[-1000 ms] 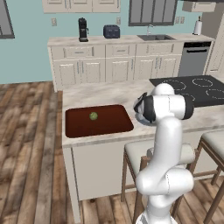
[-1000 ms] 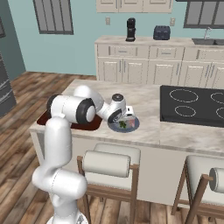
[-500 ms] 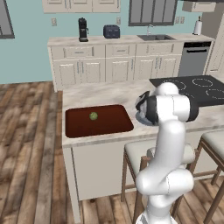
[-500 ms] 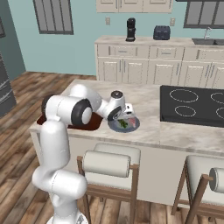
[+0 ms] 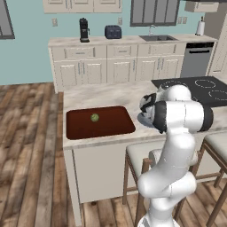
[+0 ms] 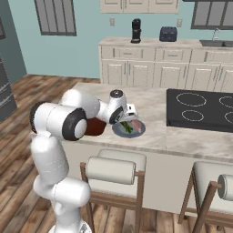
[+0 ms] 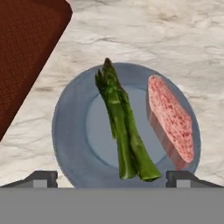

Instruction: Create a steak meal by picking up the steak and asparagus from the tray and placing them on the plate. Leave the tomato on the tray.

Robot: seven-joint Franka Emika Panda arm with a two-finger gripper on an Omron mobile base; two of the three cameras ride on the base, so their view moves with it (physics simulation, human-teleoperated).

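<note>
Hovering above the round flat grey-blue plate [image 7: 70, 131], the two-finger gripper [image 7: 111, 178] stands with its jaws spread wide and nothing between them; its two dark fingertips [image 7: 41, 178] flank the plate's near rim in the hand view. On the plate lie two foods, side by side and apart. One is the thin dark-green asparagus bundle [image 7: 122, 127], which runs from the plate's far rim to its near rim. The other is the flat pinkish steak with a reddish edge [image 7: 170, 120], just beside the asparagus on the plate's right half in that view.

From the right base view the gripper [image 6: 129, 119] sits over the plate [image 6: 136, 132] with the white arm [image 6: 59, 120] reaching across to it. The plate rests on the pale marbled counter [image 6: 154, 109], close to one corner of the single large dark reddish-brown rectangular tray [image 5: 99, 122] but not touching it.

One small round yellowish-green tomato [image 5: 94, 117] sits alone on the tray, towards its far edge in the left base view. A black cooktop [image 6: 200, 109] with four ring burners lies on the counter beyond the plate, well apart from it.
</note>
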